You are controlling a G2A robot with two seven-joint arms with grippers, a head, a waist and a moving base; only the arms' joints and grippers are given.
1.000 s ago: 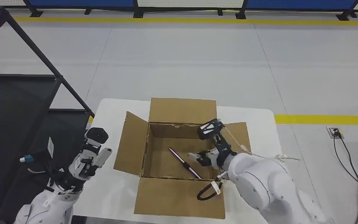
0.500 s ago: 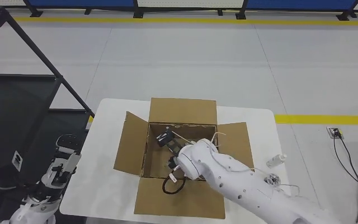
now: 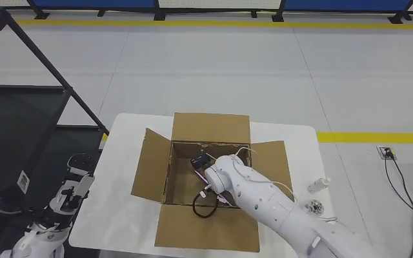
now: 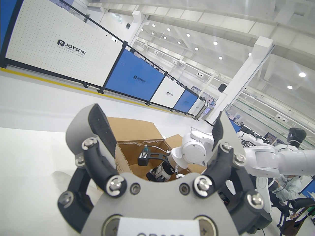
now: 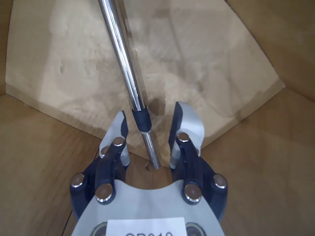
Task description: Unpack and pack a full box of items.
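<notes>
The tabletop (image 3: 122,193), an open box (image 3: 210,128) at its middle. The right arm (image 3: 258,193) has swung from the box's right side down inside, so a pickup looks near. The rod (image 5: 123,50) lies on the box floor within the spread right claw (image 5: 150,114), ungripped; the left claw (image 4: 158,114), spread, sits by the left edge

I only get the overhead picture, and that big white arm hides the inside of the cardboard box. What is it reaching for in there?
Observer: The right wrist camera shows a shiny metal rod lying on the floor of the box, with the right gripper straddling its thin end.
Operator: So has it grabbed the thing?
Observer: Not yet. The jaws stand open, with a gap on each side of the rod.
</notes>
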